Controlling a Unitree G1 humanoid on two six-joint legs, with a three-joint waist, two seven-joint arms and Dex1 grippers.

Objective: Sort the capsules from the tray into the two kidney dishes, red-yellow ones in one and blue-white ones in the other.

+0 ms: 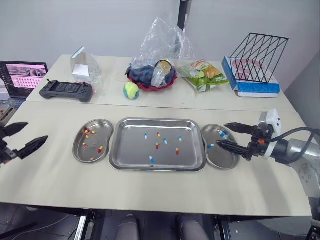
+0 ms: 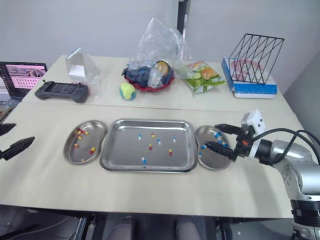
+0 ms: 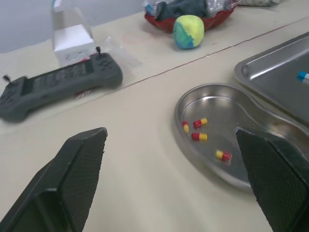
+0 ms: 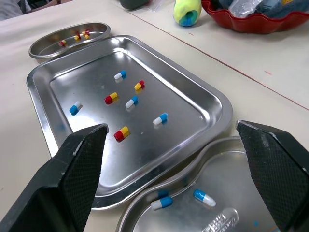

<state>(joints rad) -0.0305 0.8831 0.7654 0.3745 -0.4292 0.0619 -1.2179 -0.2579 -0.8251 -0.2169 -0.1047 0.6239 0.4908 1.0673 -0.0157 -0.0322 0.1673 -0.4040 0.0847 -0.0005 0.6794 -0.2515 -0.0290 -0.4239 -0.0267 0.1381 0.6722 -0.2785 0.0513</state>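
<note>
A steel tray (image 1: 135, 150) lies at the table's middle with several loose capsules, both red-yellow (image 1: 157, 146) and blue-white (image 1: 152, 159). The left kidney dish (image 1: 100, 131) holds several red-yellow capsules (image 3: 199, 137). In the right kidney dish (image 1: 225, 157) lie blue-white capsules (image 4: 204, 197). My right gripper (image 1: 221, 134) hovers open over the right dish, with nothing between its fingers. Above the table near its left edge, my left gripper (image 1: 37, 131) stands open and empty, well left of the left dish.
Along the far half of the table are a black game controller (image 1: 66, 90), a small white box (image 1: 82, 62), a yellow-green ball (image 1: 131, 90), a red bowl under a plastic bag (image 1: 152, 75), a snack bag (image 1: 205, 75) and a wire rack (image 1: 257, 57). A laptop (image 1: 22, 77) sits at far left.
</note>
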